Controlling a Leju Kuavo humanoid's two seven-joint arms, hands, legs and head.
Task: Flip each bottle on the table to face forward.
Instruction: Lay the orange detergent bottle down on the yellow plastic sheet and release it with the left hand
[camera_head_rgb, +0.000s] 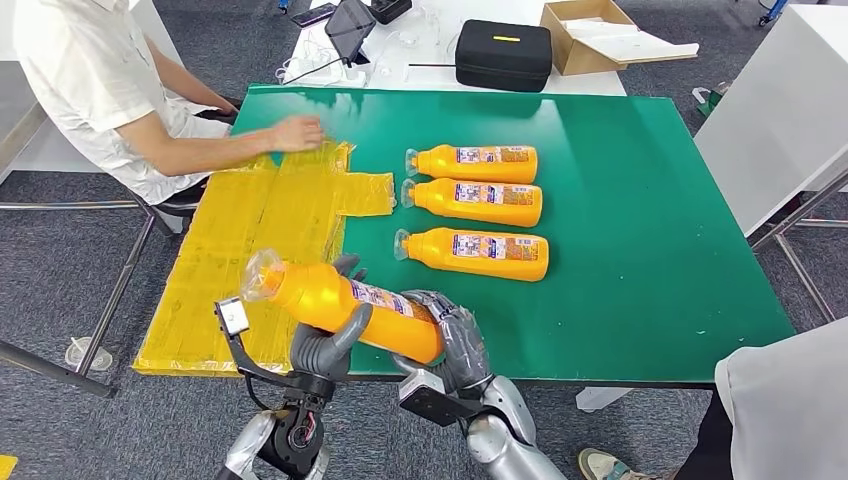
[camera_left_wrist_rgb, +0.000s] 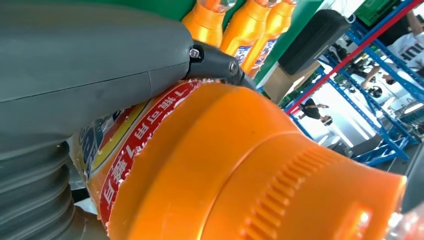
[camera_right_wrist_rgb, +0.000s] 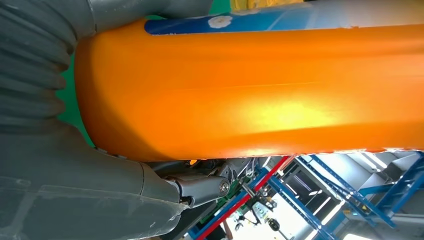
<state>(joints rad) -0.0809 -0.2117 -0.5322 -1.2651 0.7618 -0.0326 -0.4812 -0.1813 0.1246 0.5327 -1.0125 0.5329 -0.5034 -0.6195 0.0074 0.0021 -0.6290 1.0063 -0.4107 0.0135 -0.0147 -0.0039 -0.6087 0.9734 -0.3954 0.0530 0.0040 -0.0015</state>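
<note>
Head view, three bottles (camera_head_rgb: 476, 203) on table (camera_head_rgb: 640, 230), one held bottle (camera_head_rgb: 345, 304)

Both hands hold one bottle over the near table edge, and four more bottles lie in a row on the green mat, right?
Not four: the head view shows three bottles lying in the row. The left hand and right hand do hold the bottle over the near edge.

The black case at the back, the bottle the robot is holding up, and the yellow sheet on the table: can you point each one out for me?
black case (camera_head_rgb: 503, 55), head view, middle of its lid.
held bottle (camera_head_rgb: 325, 298), head view, bare orange body near the neck.
yellow sheet (camera_head_rgb: 255, 240), head view, its bare middle.
</note>
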